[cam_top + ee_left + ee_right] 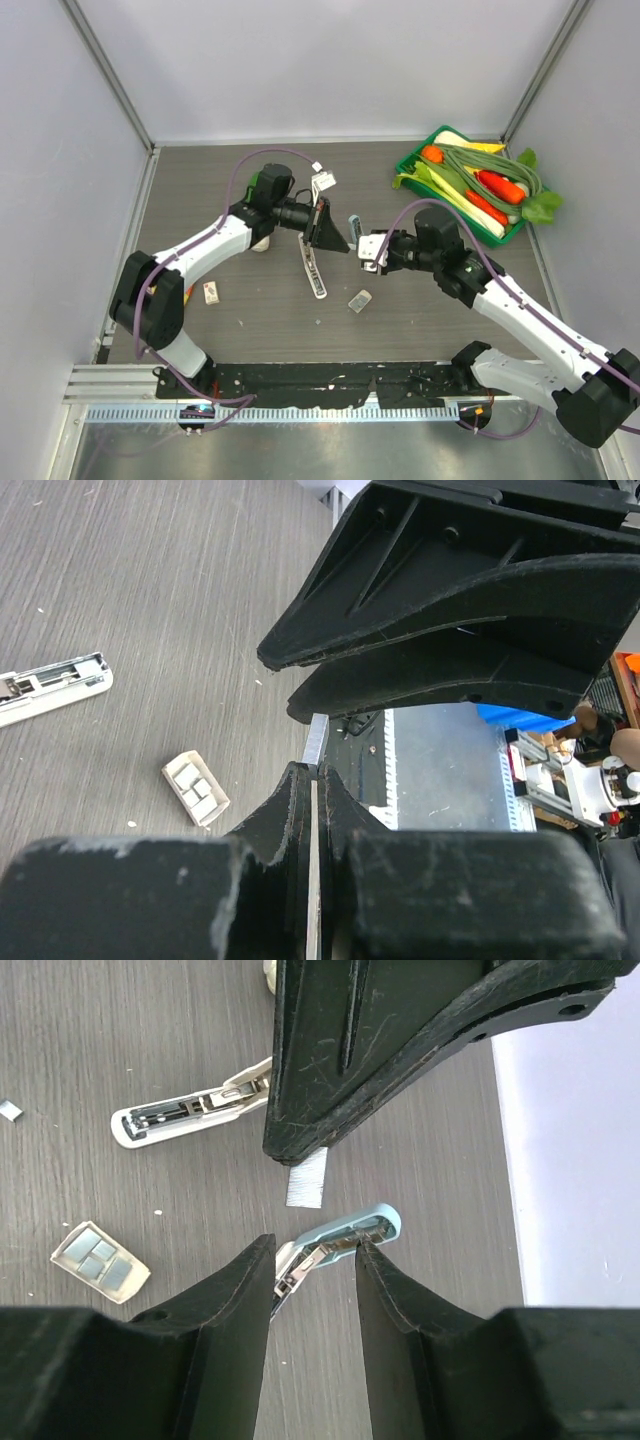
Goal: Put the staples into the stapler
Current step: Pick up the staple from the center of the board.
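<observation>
The white stapler lies opened flat mid-table, its metal channel showing. An open tray of staples lies to its right. My left gripper hovers above them, shut on a thin silvery strip of staples. Facing it tip to tip, my right gripper is part open above a pale blue stapler-like bar. The bar lies on the table, with its metal inside showing.
A small whitish box with a reddish face lies at the left. A green tray of vegetables stands at the back right. A white tagged item lies behind the grippers, and a whitish object sits under the left arm.
</observation>
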{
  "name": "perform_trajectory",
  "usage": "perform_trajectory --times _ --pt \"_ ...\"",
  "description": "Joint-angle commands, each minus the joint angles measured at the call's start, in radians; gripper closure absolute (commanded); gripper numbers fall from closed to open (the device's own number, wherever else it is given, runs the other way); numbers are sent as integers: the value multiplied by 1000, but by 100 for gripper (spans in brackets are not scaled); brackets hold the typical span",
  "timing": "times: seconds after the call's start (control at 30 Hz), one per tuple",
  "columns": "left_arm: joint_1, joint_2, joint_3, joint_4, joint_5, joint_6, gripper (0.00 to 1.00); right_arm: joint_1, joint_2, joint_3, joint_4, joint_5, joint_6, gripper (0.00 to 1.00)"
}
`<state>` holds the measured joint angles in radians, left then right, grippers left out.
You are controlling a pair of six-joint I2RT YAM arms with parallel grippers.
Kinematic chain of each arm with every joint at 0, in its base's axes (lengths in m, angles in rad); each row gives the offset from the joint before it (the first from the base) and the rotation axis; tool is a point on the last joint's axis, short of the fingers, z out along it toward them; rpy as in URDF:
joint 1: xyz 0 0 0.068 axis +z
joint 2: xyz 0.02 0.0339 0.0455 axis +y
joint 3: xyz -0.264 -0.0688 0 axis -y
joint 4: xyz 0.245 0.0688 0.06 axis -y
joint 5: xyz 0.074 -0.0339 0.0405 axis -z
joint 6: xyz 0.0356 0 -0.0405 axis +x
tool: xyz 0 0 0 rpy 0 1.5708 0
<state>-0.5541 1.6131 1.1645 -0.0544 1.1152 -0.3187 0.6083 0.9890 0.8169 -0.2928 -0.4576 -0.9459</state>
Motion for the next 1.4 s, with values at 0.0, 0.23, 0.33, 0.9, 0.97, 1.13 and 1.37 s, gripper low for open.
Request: perform_trajectory --times 0.0,0.23,0.33,0.9,0.97,1.13,1.37 --pt "-1 2 -5 80 47 -42 100 21 0 36 61 39 -28 57" --pt "-1 18 -8 91 43 -54 100 51 8 45 57 66 -45 57" --pt "-1 27 -5 88 40 -56 100 62 7 47 49 68 -53 57" --pt "0 54 1 96 48 -66 100 77 -6 22 60 74 -77 61" --pt "0 54 1 99 48 -68 100 79 -3 18 63 74 -79 61" --pt "0 56 1 106 51 -76 100 80 4 8 76 82 -77 64" --pt "0 64 1 114 55 -86 100 87 11 4 69 83 -93 65"
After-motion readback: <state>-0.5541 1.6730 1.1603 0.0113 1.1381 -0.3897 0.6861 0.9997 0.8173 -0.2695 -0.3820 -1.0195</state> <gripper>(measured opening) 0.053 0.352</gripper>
